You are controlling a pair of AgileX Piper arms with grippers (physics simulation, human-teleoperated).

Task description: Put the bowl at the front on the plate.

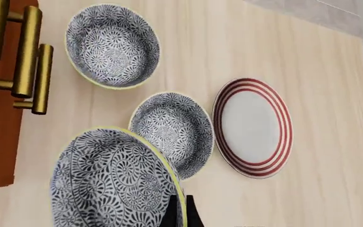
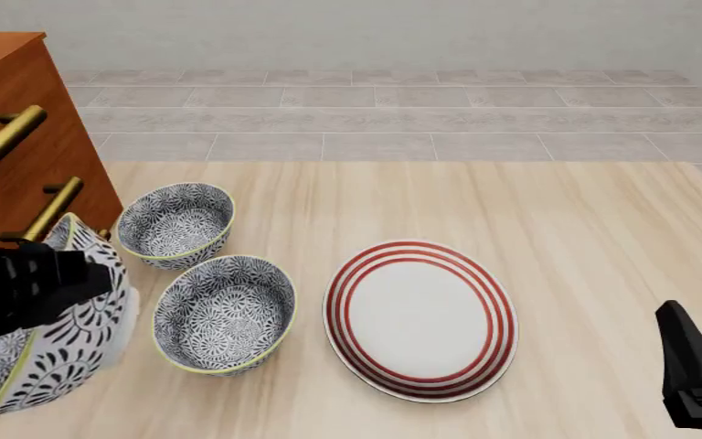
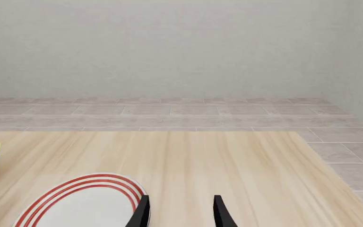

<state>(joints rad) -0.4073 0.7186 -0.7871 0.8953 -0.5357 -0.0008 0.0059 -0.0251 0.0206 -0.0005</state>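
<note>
**Bowl tilting in the left pincer**

I am holding the bowl (image 2: 52, 338) by its rim in the left pincer (image 1: 180, 213), lifted and tilted at the worktop's (image 2: 570, 229) eight o'clock. The right pincer (image 3: 178, 213) is hanging released. Carrying toward the plate (image 2: 422, 318), I am risking clipping the middle bowl (image 2: 224, 314) or a slip from the thin rim grip.

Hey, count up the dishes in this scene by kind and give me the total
Blue-and-white patterned bowls: 3 (held bowl, middle bowl, far bowl)
Red-ringed white plate: 1
Total: 4 dishes
</note>
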